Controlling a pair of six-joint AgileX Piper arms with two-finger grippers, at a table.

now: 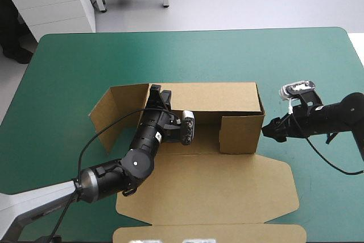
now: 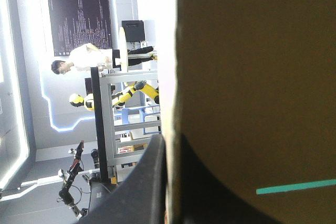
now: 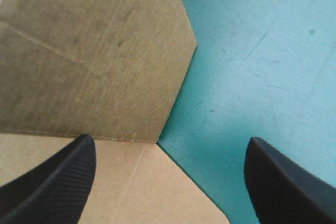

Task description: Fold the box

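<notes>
The box [image 1: 202,96] is plain brown board, unprinted; ahead of the right gripper [image 3: 170,139] its raised wall looks darker than the paler flat panel. The left gripper [image 1: 158,92] and right gripper carry black fingers [image 3: 58,182]. Around them the table cover [image 1: 284,55] is uniform teal-green.

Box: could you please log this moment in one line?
box: walls partly up, lid flat | left hand: shut on far wall | right hand: open, beside box
</notes>
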